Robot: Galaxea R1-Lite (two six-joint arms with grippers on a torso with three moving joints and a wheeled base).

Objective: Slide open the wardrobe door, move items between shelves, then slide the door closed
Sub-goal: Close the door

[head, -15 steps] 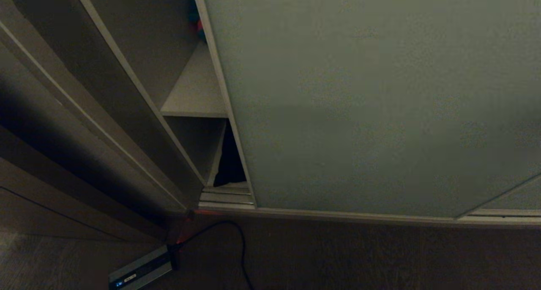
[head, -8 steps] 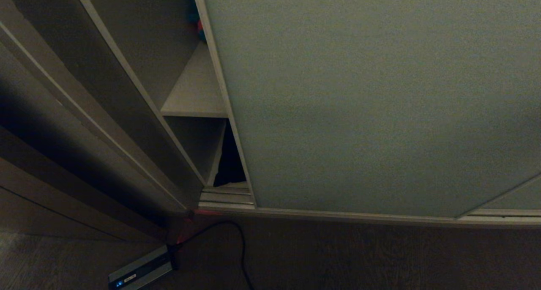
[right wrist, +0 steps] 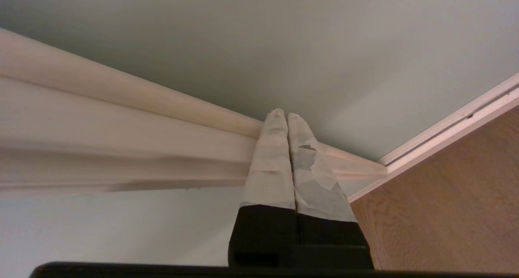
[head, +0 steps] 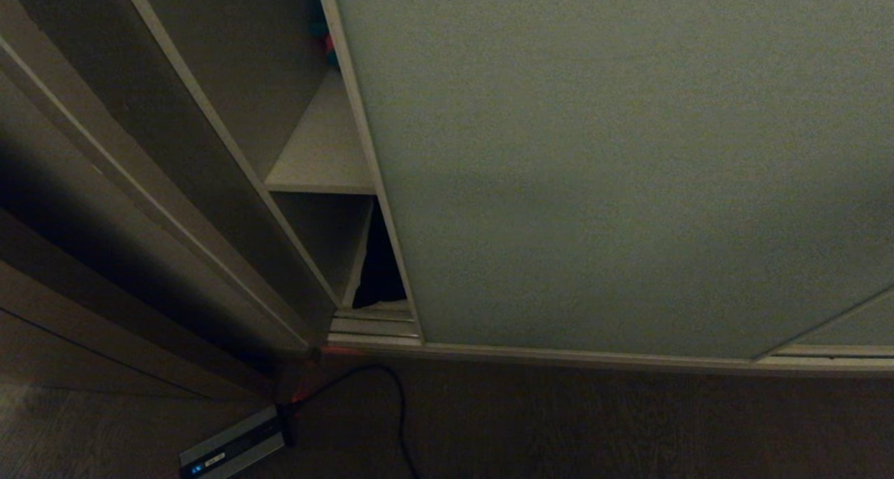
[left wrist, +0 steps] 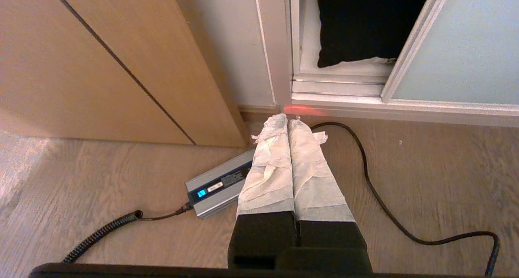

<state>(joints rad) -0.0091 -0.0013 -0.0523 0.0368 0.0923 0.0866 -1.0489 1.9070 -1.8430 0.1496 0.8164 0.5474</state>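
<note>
Behind the sliding wardrobe door (head: 628,172), the black cushion (left wrist: 361,22) is mostly hidden. Left gripper (left wrist: 287,120) hangs closed over the floor (left wrist: 405,180). Right gripper (right wrist: 282,115), closed and empty, points at the door's rim.

Wood floor (left wrist: 425,168): silver power adapter (left wrist: 217,184) and black cable (left wrist: 379,197) lying on it. Lower shelf (left wrist: 357,65): black cushion (left wrist: 361,22) resting on it. Upper shelf (head: 321,151) above.

So there's one sliding wardrobe door (head: 614,165), one black cushion (left wrist: 361,22) peeking out, one shelf board (head: 325,154) showing, one silver power brick (left wrist: 217,184), one black cable (left wrist: 385,213), plus two grippers.
</note>
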